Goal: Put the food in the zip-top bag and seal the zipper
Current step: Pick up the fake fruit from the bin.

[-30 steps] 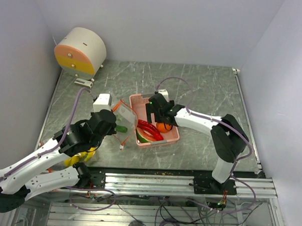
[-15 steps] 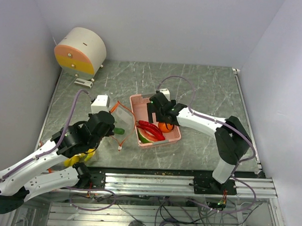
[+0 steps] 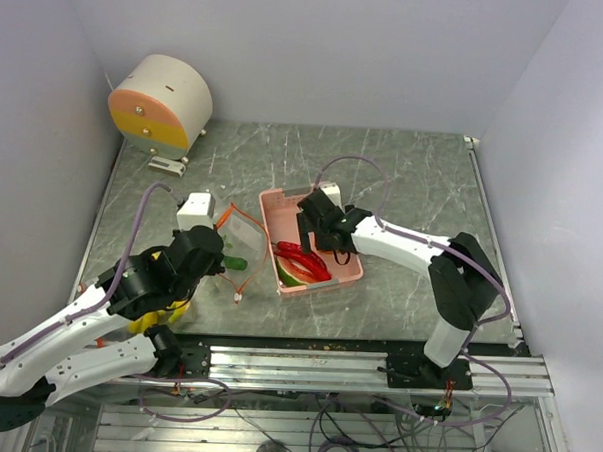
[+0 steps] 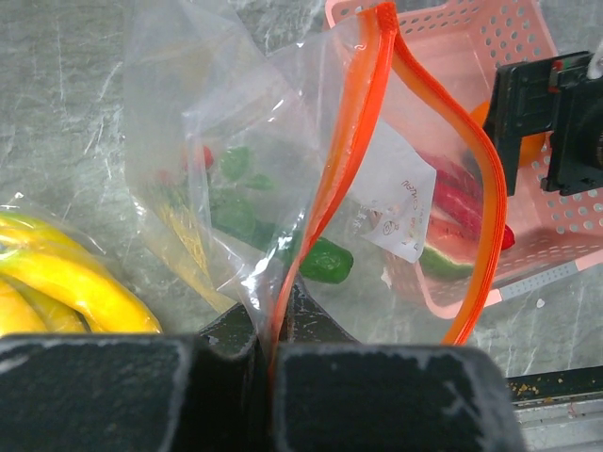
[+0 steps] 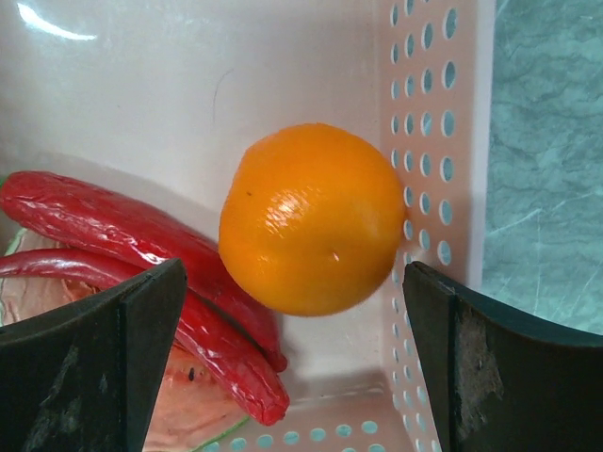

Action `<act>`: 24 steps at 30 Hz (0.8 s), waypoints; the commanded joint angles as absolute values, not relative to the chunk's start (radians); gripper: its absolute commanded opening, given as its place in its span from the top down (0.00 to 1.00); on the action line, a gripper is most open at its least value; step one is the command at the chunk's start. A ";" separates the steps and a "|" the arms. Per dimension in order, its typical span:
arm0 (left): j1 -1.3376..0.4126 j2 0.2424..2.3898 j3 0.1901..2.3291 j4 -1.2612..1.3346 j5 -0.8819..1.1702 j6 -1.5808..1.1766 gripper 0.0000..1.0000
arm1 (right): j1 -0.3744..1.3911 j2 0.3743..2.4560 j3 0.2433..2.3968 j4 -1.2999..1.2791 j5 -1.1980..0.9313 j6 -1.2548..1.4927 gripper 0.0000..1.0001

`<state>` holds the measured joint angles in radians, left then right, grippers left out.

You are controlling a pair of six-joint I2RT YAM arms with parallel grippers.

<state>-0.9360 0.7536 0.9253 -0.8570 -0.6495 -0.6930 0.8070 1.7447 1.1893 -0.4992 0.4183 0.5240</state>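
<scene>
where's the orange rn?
Right wrist view: the orange lies in the pink tray, against its perforated wall and beside the red chili peppers, framed between the fingers of the open right gripper.

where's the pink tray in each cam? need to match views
Top external: pink tray mid-table, under the right hand.
Left wrist: tray at top right, partly behind the zip-top bag.
Right wrist: tray fills most of the frame, perforated wall at right.
Shared landmark: the red chili peppers inside it.
</scene>
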 commanded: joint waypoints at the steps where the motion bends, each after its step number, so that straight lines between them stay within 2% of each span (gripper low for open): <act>1: -0.937 0.733 0.918 -0.846 -0.660 -0.692 0.93 | 0.807 1.797 1.198 -0.493 0.456 0.531 0.02; 11: -0.936 0.736 0.926 -0.857 -0.677 -0.679 0.93 | 0.804 1.946 1.326 -0.476 0.506 0.523 0.08; 12: -0.937 0.737 0.928 -0.860 -0.679 -0.680 0.93 | 0.804 1.946 1.318 -0.460 0.507 0.522 0.13; 15: -0.936 0.738 0.921 -0.859 -0.686 -0.677 0.93 | 0.804 1.943 1.303 -0.446 0.515 0.531 0.41; 17: -0.937 0.741 0.921 -0.857 -0.686 -0.674 0.93 | 0.802 1.932 1.297 -0.446 0.527 0.536 0.56; 21: -0.937 0.757 0.927 -0.861 -0.688 -0.675 0.93 | 0.805 1.847 1.279 -0.430 0.525 0.514 0.61; 24: -0.937 0.761 0.924 -0.854 -0.684 -0.678 0.93 | 0.817 1.709 1.230 -0.348 0.441 0.446 0.61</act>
